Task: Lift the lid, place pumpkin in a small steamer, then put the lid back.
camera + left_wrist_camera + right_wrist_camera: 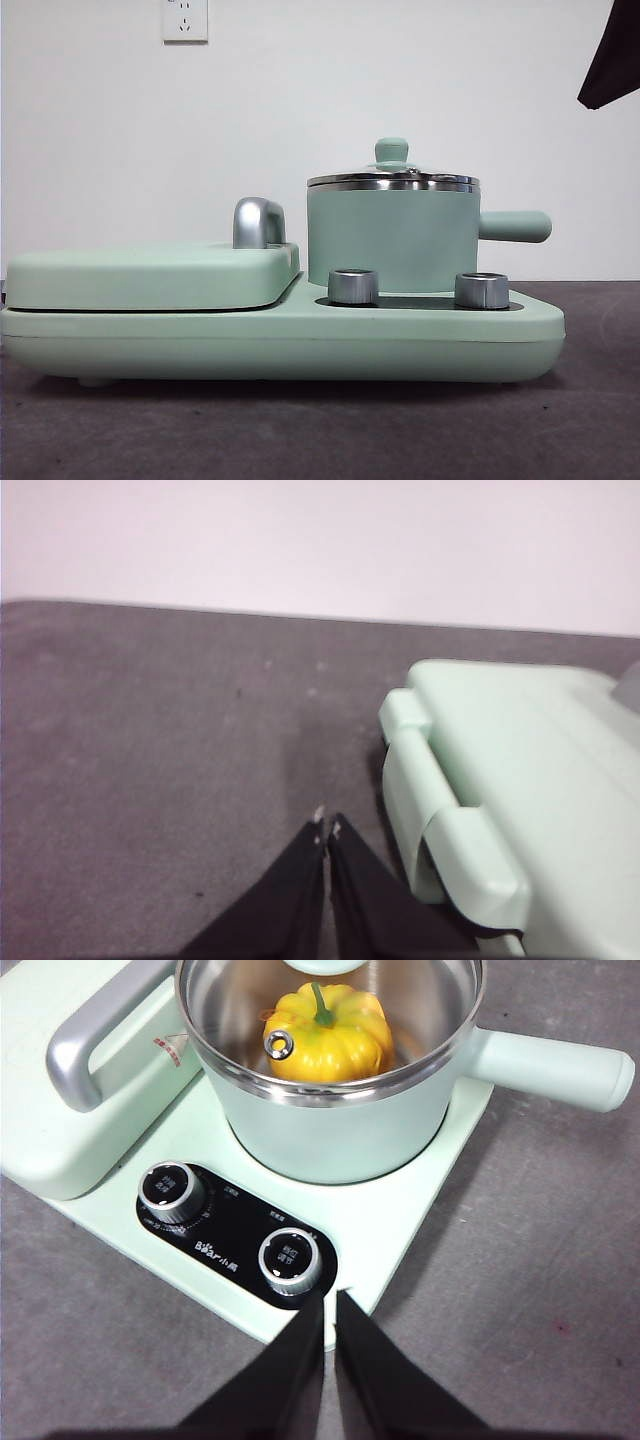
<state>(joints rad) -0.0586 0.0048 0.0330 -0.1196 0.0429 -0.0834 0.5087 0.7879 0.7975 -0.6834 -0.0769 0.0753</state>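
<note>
The small steamer (392,235) stands on the right half of the mint-green base, its straight handle (515,226) sticking out to the right. The lid (392,180) rests on its steel rim, knob up. Through the glass lid (400,1000) the right wrist view shows the yellow pumpkin (325,1030) with its green stem, sitting inside the steamer (340,1130). My right gripper (330,1302) hovers shut and empty high up, off to the right of the base. My left gripper (327,825) is shut and empty over the grey table beside the base's far end. The pot wall hides the pumpkin in the front view.
A wide mint-green base (280,345) carries a flat rectangular cover (150,275) with a steel handle (258,222) on its left half. Two silver knobs (353,286) (482,290) sit in front of the pot. A dark arm tip (610,55) shows at the top right corner.
</note>
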